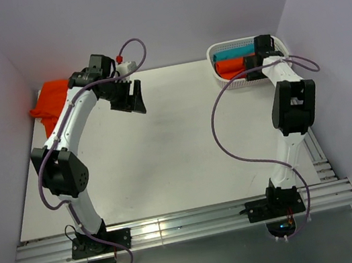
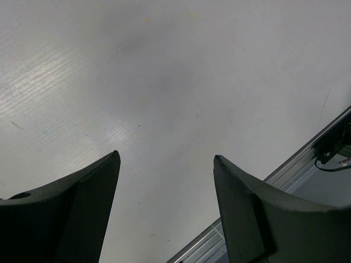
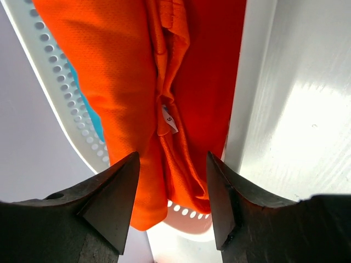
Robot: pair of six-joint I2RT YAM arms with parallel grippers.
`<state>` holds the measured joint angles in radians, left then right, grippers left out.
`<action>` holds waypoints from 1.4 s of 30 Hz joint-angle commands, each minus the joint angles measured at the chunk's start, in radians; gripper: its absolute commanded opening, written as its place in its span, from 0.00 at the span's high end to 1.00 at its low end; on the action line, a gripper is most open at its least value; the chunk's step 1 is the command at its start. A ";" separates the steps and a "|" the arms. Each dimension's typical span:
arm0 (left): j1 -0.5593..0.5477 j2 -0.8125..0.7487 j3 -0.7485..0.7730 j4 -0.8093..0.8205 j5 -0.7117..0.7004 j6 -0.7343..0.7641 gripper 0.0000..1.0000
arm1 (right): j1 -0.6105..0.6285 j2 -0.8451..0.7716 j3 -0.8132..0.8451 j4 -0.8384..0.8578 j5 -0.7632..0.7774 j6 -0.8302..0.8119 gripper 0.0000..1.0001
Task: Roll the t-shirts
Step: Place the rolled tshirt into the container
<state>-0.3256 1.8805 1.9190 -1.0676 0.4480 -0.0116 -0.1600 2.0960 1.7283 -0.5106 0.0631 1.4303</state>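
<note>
From above, one orange t-shirt [image 1: 51,99] lies heaped at the table's [image 1: 187,157] far left corner, and rolled t-shirts sit in the white basket [image 1: 242,79] at the far right corner. Left wrist: the left gripper [image 2: 166,159] has its fingers apart over bare table. Right wrist: the right gripper [image 3: 173,159] has its fingers apart just above the basket's shirts

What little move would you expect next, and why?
Probably the left gripper should reach for the orange t-shirt heap in the far left corner: its jaws stand open over bare table, and t-shirts already lie in the basket under the right gripper.
</note>
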 commanded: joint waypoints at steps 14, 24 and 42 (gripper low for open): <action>0.003 0.032 0.049 -0.017 0.006 -0.002 0.26 | -0.009 -0.073 0.062 0.105 -0.028 -0.057 0.56; 0.003 0.054 0.071 -0.015 0.000 -0.011 0.26 | -0.009 0.103 0.154 0.307 -0.080 -0.126 0.75; 0.002 0.045 0.049 -0.009 0.000 -0.014 0.27 | -0.010 -0.039 -0.190 0.393 -0.042 -0.130 0.79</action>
<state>-0.3241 1.9442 1.9530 -1.0821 0.4465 -0.0193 -0.1619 2.1063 1.5738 -0.0994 -0.0051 1.3178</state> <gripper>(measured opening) 0.739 0.213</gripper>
